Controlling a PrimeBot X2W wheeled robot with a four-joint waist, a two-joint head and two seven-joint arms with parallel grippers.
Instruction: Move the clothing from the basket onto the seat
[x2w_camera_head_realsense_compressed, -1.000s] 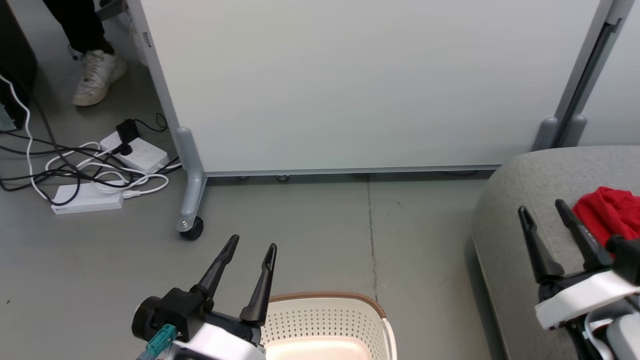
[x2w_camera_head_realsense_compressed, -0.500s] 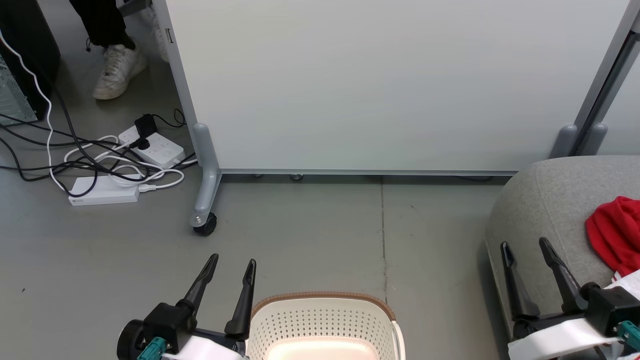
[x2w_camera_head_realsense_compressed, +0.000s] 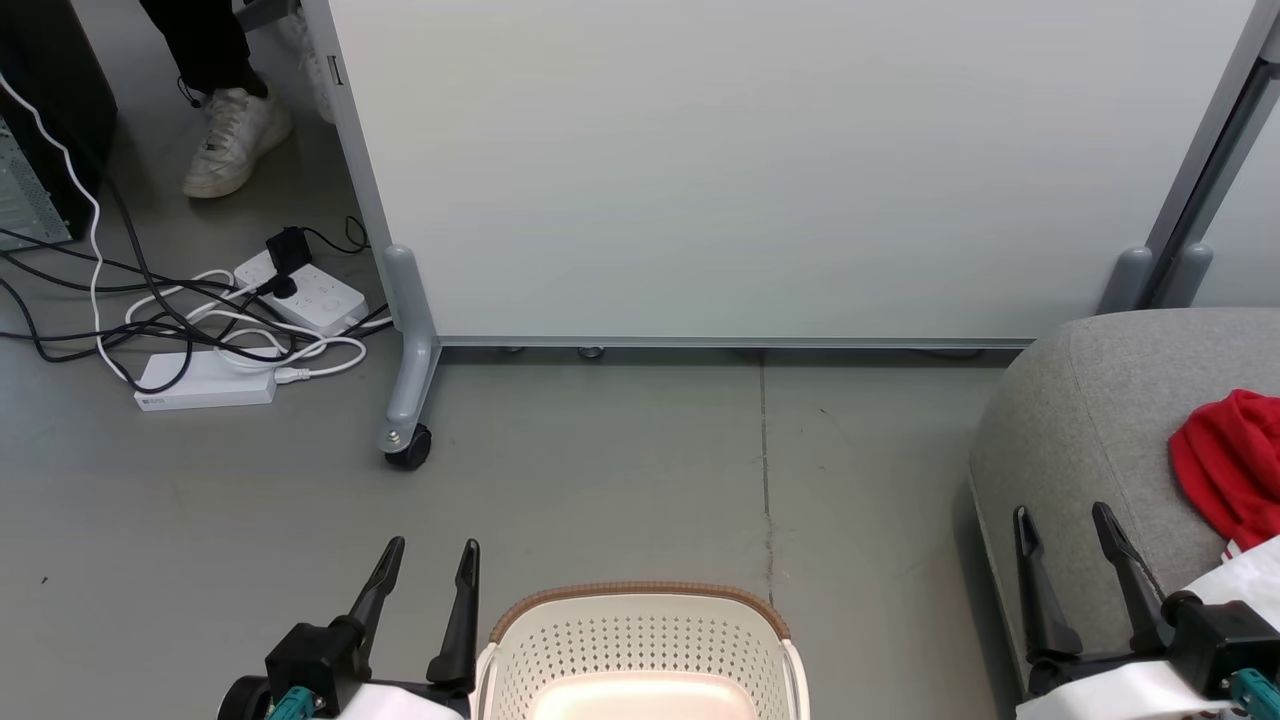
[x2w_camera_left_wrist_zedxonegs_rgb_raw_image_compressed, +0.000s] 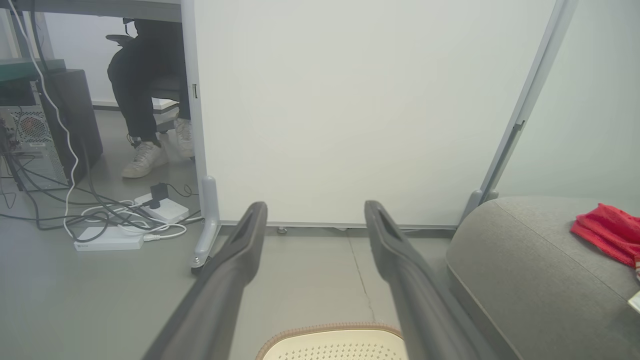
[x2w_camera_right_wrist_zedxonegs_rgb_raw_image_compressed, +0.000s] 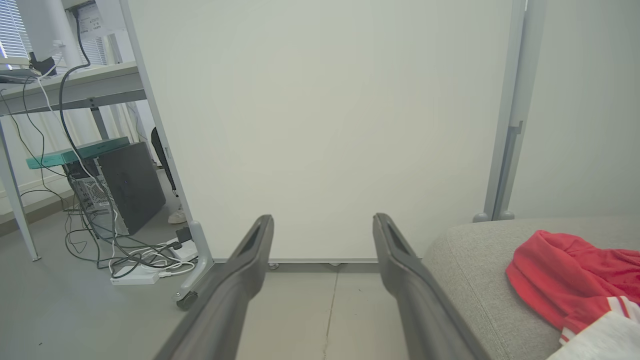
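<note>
Clothing (x2w_camera_head_realsense_compressed: 1225, 460) lies on the seat (x2w_camera_head_realsense_compressed: 1090, 420) while the left hand (x2w_camera_head_realsense_compressed: 434, 543) and the right hand (x2w_camera_head_realsense_compressed: 1060, 508) hover spread wide and empty, either side of the basket (x2w_camera_head_realsense_compressed: 640, 592).

Nothing is legible, not even the mark on the power strip (x2w_camera_head_realsense_compressed: 205, 383).

The fingers (x2w_camera_right_wrist_zedxonegs_rgb_raw_image_compressed: 227, 295) of the right gripper (x2w_camera_right_wrist_zedxonegs_rgb_raw_image_compressed: 322, 220) look like dark matt plastic. To their right the seat (x2w_camera_right_wrist_zedxonegs_rgb_raw_image_compressed: 480, 270) is grey woven cloth, matt and slightly coarse, and the clothing (x2w_camera_right_wrist_zedxonegs_rgb_raw_image_compressed: 565, 275) on it is soft red fabric, finely textured. Low between the fingers (x2w_camera_left_wrist_zedxonegs_rgb_raw_image_compressed: 220, 290) of the left gripper (x2w_camera_left_wrist_zedxonegs_rgb_raw_image_compressed: 316, 205), the basket (x2w_camera_left_wrist_zedxonegs_rgb_raw_image_compressed: 330, 345) is cream perforated plastic with a brown woven-look rim. Beyond the tips — a smooth matt panel (x2w_camera_left_wrist_zedxonegs_rgb_raw_image_compressed: 350, 100) and smooth grey floor (x2w_camera_left_wrist_zedxonegs_rgb_raw_image_compressed: 300, 280).
</note>
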